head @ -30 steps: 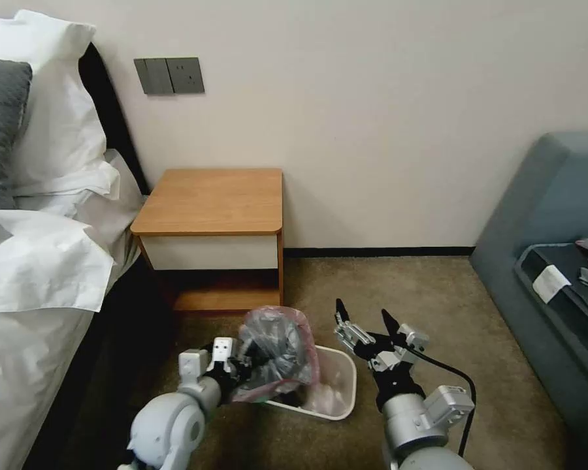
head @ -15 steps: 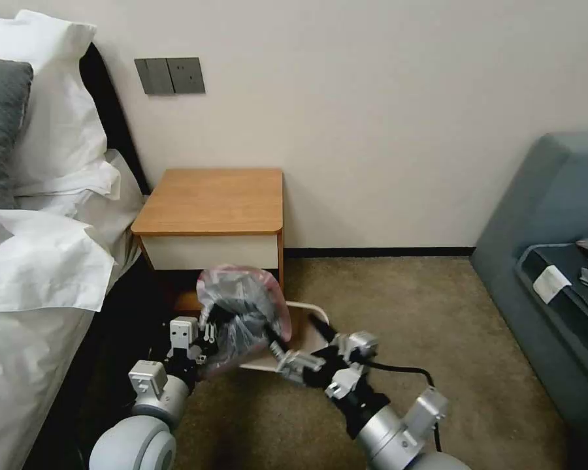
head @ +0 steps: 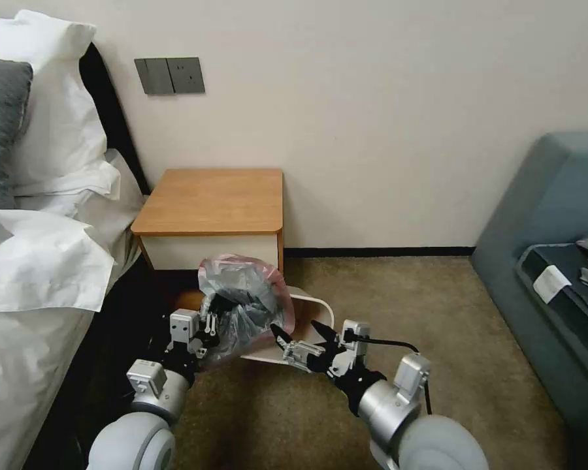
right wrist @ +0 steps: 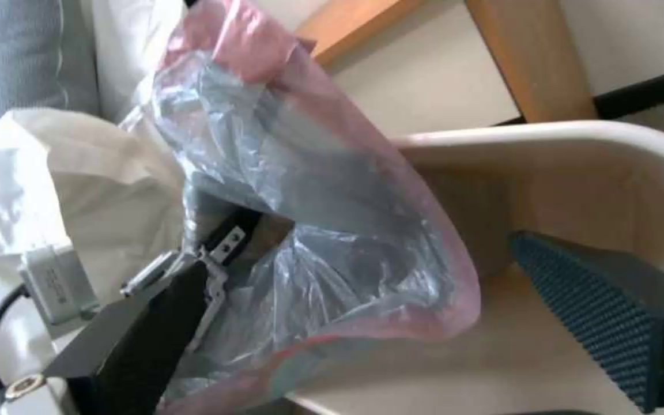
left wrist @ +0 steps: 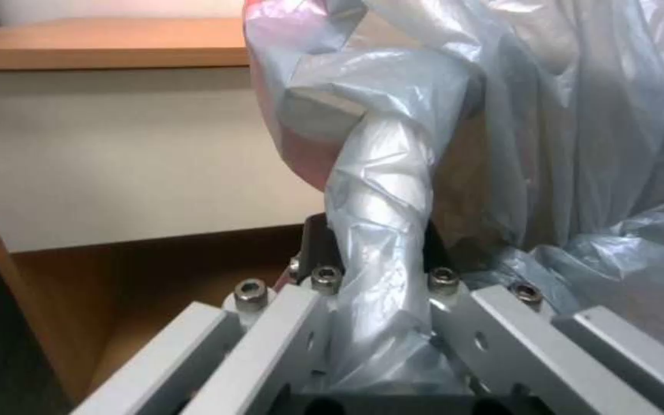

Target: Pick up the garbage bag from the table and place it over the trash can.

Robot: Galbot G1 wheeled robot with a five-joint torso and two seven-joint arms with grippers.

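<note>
- The left tool [head: 209, 324] is clamped on a twisted bunch of the garbage bag [head: 245, 301]; in the left wrist view the grey plastic [left wrist: 382, 230] runs straight down between its closed metal fingers [left wrist: 286, 311].
- The bag is held up off the carpet in front of the desk [head: 210, 200], its pinkish-red rim [right wrist: 432, 230] open and sagging toward the trash can [head: 310, 307].
- The right tool [head: 298, 337] sits low just beside the bag, its two dark fingertips spread apart and holding nothing; one textured pad [right wrist: 601, 311] lies inside the bin's mouth [right wrist: 578, 173].
- The trash can is tipped, its opening turned toward the robot, between the bag and the right tool, on the brown carpet [head: 398, 294].
- The bag's rim overlaps the near edge of the bin; whether it touches I cannot tell.
- The desk top is bare orange-brown wood, standing against the wall beside the bed [head: 39, 261].
- A blue-grey sofa [head: 549, 261] stands well apart on the right.
</note>
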